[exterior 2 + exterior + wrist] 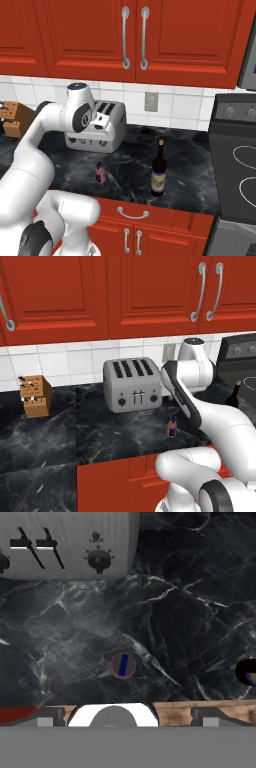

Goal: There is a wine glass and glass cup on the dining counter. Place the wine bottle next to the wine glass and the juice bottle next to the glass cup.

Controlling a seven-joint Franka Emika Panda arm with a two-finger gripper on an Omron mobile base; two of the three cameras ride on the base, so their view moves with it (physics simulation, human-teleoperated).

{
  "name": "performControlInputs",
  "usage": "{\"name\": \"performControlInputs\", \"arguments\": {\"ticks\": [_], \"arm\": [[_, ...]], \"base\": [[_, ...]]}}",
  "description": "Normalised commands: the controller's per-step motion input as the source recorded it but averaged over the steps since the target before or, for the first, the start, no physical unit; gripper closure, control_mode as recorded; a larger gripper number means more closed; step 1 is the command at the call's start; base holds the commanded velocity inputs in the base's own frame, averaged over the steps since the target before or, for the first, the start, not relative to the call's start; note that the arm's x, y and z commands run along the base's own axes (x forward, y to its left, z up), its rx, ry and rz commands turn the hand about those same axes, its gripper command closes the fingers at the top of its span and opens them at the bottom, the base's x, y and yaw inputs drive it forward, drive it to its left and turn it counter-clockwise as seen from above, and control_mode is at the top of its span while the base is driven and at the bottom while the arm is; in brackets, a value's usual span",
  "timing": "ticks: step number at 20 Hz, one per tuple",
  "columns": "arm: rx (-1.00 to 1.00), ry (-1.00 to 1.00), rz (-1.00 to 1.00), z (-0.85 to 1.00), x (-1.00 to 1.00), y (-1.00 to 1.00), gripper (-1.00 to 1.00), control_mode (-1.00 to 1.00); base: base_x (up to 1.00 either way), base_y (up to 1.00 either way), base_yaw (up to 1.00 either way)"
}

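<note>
Neither bottle had been moved yet: both stood on the narrow black marble worktop (190, 165) backed by white tiles, and the dining counter, wine glass and glass cup were not in frame, so both placements appeared to remain. The juice bottle (100, 173) stood upright in front of the toaster (97, 127), near the worktop's front edge; it looked tiny, pink-red with a dark blue cap, and from the hand view read as a small round disc with a blue bar (123, 665). The wine bottle (159, 170) stood upright well to the side of it, toward the stove (237, 170); tall, slim, nearly black, pale label low on the body. The gripper (125, 717) hung above the worktop looking straight down, jaws spread wide and holding nothing, juice bottle just ahead of the fingertips. Judgement: juice bottle was probably the first pick; being small and light, it could tip if nudged. A knife block (35, 396) sat far off.
</note>
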Motion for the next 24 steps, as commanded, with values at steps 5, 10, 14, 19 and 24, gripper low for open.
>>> {"name": "performControlInputs", "arguments": {"ticks": [5, 10, 14, 19, 24], "arm": [[0.0, 0.0, 0.0, -0.28, 0.0, 0.0, -1.0, -1.0], [0.0, 0.0, 0.0, -0.28, 0.02, 0.01, -1.0, -1.0], [0.0, -0.03, 0.0, -0.25, 0.11, 0.02, -1.0, -1.0], [0.0, -0.03, 0.0, -0.24, 0.11, 0.01, -1.0, -1.0], [0.0, 0.0, 0.0, -0.21, 0.11, 0.0, -1.0, -1.0]], "base": [[0.0, 0.0, 0.0], [0.0, 0.0, 0.0], [0.0, 0.0, 0.0], [0.0, 0.0, 0.0], [0.0, 0.0, 0.0]]}}
